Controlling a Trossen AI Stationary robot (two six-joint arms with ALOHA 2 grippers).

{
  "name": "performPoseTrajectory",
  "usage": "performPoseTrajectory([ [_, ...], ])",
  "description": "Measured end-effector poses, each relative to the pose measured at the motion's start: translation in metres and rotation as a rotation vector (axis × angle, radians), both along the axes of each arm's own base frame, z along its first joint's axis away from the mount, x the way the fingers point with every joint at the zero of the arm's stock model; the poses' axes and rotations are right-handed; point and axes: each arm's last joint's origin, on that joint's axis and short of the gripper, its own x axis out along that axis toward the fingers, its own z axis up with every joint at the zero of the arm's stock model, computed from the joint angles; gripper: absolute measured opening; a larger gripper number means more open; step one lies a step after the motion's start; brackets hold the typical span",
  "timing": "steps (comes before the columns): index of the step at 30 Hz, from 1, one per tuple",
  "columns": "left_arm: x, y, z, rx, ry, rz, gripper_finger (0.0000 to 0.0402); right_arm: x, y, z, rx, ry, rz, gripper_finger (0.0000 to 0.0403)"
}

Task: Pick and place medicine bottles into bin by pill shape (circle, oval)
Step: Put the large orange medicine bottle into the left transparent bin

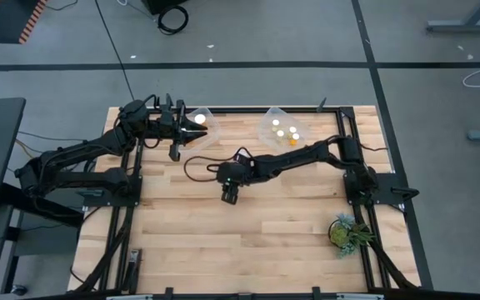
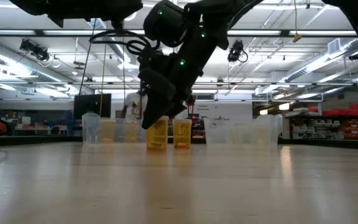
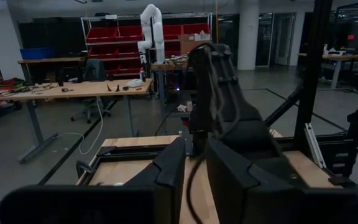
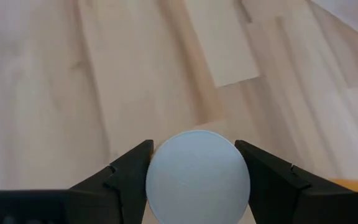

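A small amber medicine bottle with a round white cap (image 4: 197, 177) stands on the wood table (image 1: 248, 242); in the low view (image 2: 156, 135) its base is on the tabletop. My right gripper (image 1: 230, 196) comes down over it and is shut on its cap. A second amber bottle (image 2: 182, 134) stands right beside it, and its orange edge shows in the right wrist view (image 4: 353, 184). My left gripper (image 1: 173, 150) waits at the far left by the left bin, fingers nearly together and holding nothing. My right gripper pinches the bottle's white cap (image 4: 160, 168) between its two fingers (image 4: 129, 171), one on each opposite side of the cap's rim. The fingers come from above, pointing down. The bottle stands upright with its base on the table.
Two clear bins stand at the far edge: the left bin (image 1: 209, 114) holds at least two bottles, and the right bin (image 1: 267, 117) holds several bottles (image 1: 280, 132). A green plant (image 1: 348, 232) stands at the near right. Bare wood lies toward the near edge.
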Motion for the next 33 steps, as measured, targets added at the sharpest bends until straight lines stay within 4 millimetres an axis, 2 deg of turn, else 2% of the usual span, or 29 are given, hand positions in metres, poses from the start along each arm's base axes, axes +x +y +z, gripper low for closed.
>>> performPoseTrajectory([
  [7, 0.000, 0.000, 0.000, 0.000, 0.000, 0.000, 0.0067, 0.001, -0.015, 0.001, 0.042, -0.021, -0.007, 0.0230],
  [20, 0.000, 0.000, 0.000, 0.000, 0.000, 0.000, 0.0072, 0.005, -0.019, 0.004, 0.023, -0.067, 0.024, 0.0232],
  [29, 0.000, 0.000, 0.000, 0.000, 0.000, 0.000, 0.0068, 0.005, -0.030, 0.003, 0.018, -0.065, 0.004, 0.0277],
  [33, 0.000, 0.000, 0.000, 0.000, 0.000, 0.000, 0.0074, 0.005, -0.028, 0.004, 0.014, -0.063, 0.015, 0.0290],
])
